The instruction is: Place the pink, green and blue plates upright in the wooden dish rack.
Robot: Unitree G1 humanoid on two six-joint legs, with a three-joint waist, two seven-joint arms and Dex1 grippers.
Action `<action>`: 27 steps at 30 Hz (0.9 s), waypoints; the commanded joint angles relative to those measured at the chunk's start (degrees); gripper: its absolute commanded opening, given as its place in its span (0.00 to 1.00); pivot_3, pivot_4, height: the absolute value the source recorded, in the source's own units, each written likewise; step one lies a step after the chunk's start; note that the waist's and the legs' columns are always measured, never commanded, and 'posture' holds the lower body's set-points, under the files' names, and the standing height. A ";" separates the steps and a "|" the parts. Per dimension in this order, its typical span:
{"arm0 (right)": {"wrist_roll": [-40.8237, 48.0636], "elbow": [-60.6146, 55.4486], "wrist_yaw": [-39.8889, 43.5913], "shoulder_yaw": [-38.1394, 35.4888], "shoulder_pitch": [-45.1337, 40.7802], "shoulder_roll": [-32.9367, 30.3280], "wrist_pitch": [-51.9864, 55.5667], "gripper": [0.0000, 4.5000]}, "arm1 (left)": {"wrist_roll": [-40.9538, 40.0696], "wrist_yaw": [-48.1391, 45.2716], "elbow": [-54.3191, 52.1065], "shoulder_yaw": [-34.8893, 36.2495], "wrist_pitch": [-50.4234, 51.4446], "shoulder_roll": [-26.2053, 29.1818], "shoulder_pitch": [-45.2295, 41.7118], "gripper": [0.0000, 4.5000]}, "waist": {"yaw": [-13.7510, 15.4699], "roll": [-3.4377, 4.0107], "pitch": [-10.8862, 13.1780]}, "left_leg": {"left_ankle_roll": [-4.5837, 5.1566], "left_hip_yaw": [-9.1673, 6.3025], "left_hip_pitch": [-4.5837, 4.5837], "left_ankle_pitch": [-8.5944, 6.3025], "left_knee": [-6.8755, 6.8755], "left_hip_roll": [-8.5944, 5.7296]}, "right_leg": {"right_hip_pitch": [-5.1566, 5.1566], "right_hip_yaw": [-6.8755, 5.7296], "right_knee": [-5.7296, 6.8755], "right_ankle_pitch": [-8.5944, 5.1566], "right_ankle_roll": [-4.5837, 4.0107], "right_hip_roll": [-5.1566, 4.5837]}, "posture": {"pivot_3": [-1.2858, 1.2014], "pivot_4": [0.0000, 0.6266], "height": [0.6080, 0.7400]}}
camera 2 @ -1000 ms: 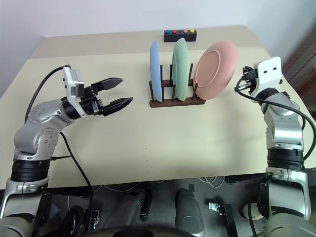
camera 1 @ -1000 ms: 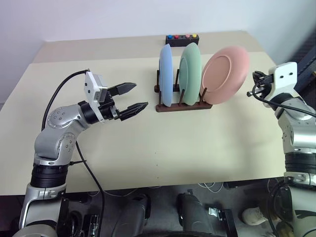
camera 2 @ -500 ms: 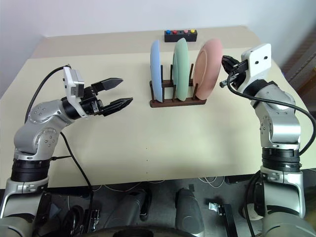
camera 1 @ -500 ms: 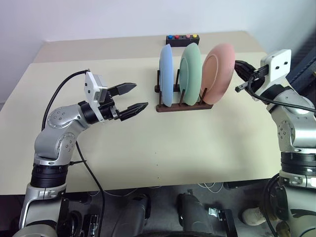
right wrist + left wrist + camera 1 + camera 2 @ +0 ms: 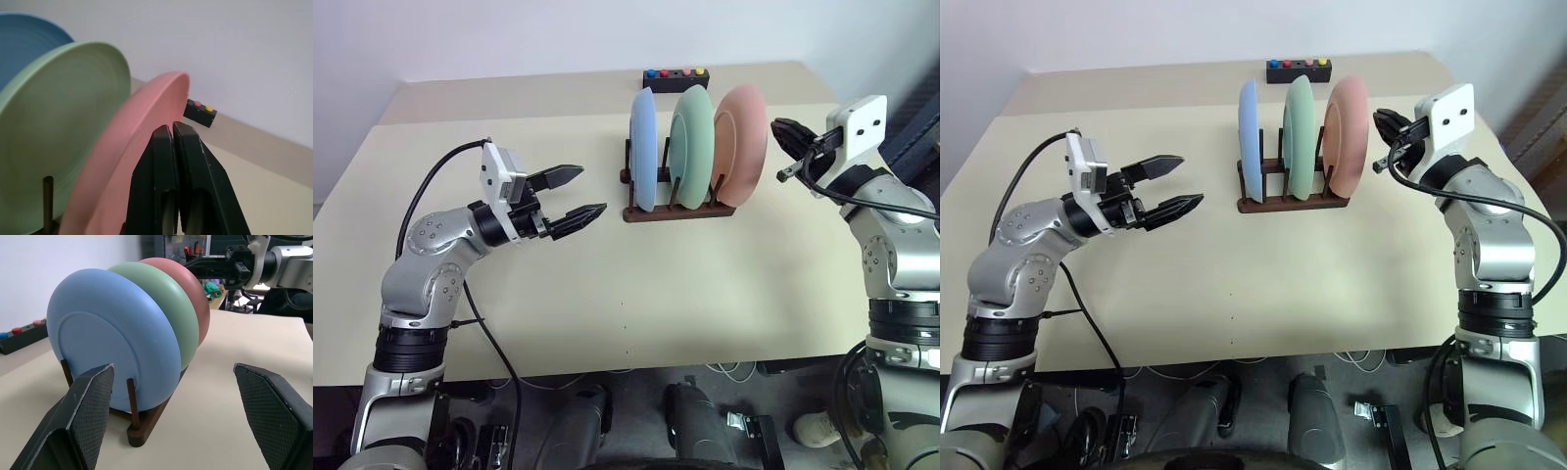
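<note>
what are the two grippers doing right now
Left gripper: open, holding nothing.
Right gripper: shut, holding nothing, beside the pink plate.

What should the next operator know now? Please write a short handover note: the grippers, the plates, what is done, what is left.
Left gripper: open, holding nothing, hovering over the table to the left of the rack.
Right gripper: shut, holding nothing, beside the pink plate's right face; contact cannot be told.
Plates: blue plate, green plate and pink plate all stand upright in the wooden dish rack, in that order from left to right.
Done: all three plates are racked.
Left: probably only to draw the right arm away without knocking the pink plate.
</note>
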 commanded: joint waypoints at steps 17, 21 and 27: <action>31.10 -15.10 12.81 -17.79 5.57 -4.86 16.15 0.99 | 4.33 -3.69 11.20 2.29 -6.60 3.34 -5.58 0.89 | -0.18 0.00 0.00 | 0.02 -0.01 0.02 -0.01 0.00 0.01 | 0.02 -0.01 0.02 0.00 0.00 -0.01 | 0.52 0.24 1.00; 33.62 -21.45 19.90 -13.58 11.86 -6.87 18.52 0.99 | 4.25 -5.94 14.47 2.98 -8.17 4.36 -6.49 0.89 | 0.00 -0.02 -0.01 | 0.03 -0.04 0.01 -0.02 0.00 0.02 | 0.02 -0.05 -0.02 0.00 0.00 -0.01 | 0.52 0.24 1.00; 30.90 -23.43 25.67 -10.08 18.15 -8.52 16.17 0.99 | 4.61 -8.37 14.56 4.17 -9.49 7.43 -3.93 0.89 | 0.02 -0.02 -0.01 | 0.05 -0.04 0.01 -0.03 0.06 0.00 | 0.07 -0.05 -0.03 0.00 0.01 -0.04 | 0.52 0.24 1.00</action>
